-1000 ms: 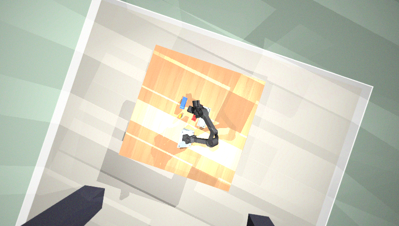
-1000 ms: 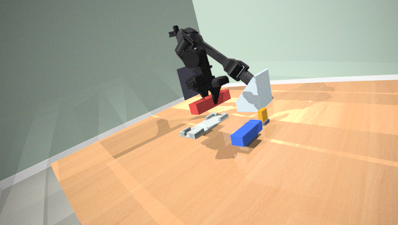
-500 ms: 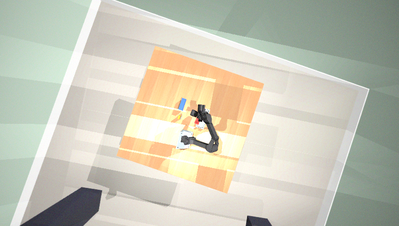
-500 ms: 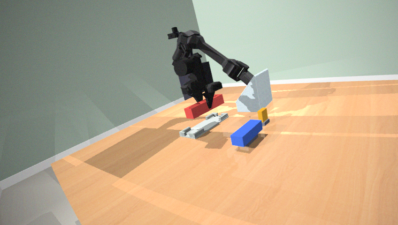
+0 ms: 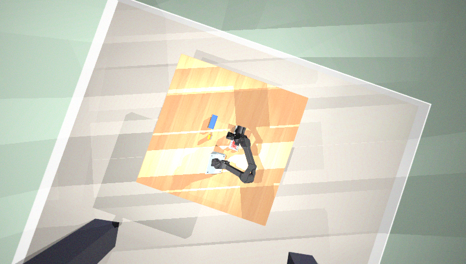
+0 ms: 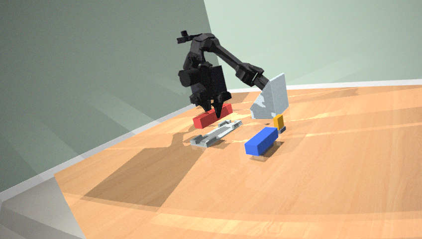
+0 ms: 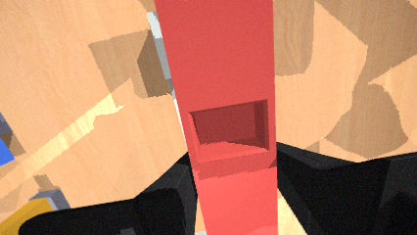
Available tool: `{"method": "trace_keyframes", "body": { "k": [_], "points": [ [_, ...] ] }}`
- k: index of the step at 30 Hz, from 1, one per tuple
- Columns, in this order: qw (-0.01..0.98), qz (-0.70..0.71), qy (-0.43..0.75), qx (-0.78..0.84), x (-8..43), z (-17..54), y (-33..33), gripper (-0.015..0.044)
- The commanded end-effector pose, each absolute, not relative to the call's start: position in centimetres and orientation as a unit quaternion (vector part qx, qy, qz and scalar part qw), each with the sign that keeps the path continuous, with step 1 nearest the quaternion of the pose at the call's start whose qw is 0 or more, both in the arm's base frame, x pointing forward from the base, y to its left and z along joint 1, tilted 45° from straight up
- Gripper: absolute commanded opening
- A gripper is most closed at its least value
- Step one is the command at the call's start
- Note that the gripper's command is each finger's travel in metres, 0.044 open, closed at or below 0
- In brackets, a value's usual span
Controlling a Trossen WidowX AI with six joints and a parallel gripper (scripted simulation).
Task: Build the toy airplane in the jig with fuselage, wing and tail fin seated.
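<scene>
Hiding red fuselage [image 5: 233, 144] [image 6: 212, 117] [image 7: 220, 59] partly, black claw [image 5: 234, 136] [image 6: 212, 113] [image 7: 226, 148] clasping it

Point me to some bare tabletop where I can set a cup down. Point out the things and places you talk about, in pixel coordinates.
Best patch: the wide stretch in front of the blue block [image 5: 212, 121] [image 6: 261, 141], toward the table's near edge in the exterior view. Another lies right of the blue block there. It is crowded between that block, the yellow piece [image 5: 209, 137] [image 6: 278, 121] and the grey cradle [image 6: 219, 132], under the jaws.

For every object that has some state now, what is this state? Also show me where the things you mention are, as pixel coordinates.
Black two-finger gripper [image 5: 232, 138] [image 6: 212, 114] [image 7: 226, 148]: shut on the red bar.
Long red rectangular bar [image 6: 204, 119] [image 7: 220, 54]: held, raised above the jig.
Pale grey flat jig [image 6: 217, 133]: unfilled.
Blue rectangular block [image 5: 212, 121] [image 6: 260, 142]: ungripped.
Small yellow upright block [image 5: 209, 137] [image 6: 278, 122]: ungripped.
</scene>
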State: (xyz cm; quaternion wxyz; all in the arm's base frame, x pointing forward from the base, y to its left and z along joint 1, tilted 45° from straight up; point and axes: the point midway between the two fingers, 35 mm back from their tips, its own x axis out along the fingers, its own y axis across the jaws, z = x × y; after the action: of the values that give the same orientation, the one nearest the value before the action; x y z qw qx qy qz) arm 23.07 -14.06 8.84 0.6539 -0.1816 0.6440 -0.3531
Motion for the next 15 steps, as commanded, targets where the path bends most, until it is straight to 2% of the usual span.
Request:
{"method": "trace_keyframes", "body": {
  "k": [1,2,9,15],
  "points": [
    [0.653,-0.352,0.644,-0.188,22.59,9.07,-14.59,0.0000],
    [0.652,-0.352,0.644,-0.188,22.57,9.08,-14.61,0.0000],
    [0.652,-0.352,0.644,-0.188,22.58,9.08,-14.63,0.0184],
    [0.652,-0.352,0.644,-0.188,22.58,9.08,-14.63,0.0197]
  ]
}}
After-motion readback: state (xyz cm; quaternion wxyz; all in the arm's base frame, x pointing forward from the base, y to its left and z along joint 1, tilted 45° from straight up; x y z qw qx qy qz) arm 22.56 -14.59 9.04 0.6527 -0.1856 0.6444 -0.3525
